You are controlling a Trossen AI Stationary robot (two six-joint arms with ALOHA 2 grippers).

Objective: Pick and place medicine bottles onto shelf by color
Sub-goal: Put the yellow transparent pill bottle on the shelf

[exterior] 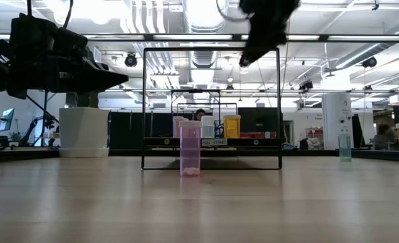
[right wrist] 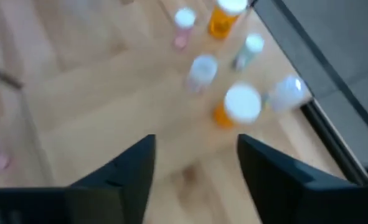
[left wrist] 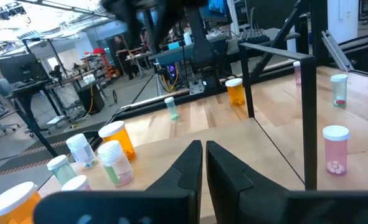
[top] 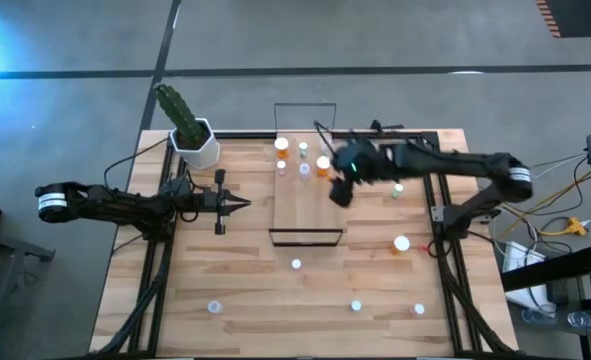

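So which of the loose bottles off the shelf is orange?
The bigger orange bottle on the table right of the shelf, near the right arm's base. The other loose ones along the near edge are smaller and not orange.

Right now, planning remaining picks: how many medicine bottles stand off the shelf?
6 medicine bottles, high view: one by the right arm, an orange one nearer the table's right edge, one off the shelf's end, three along the edge opposite the plant. The arm may hide others.
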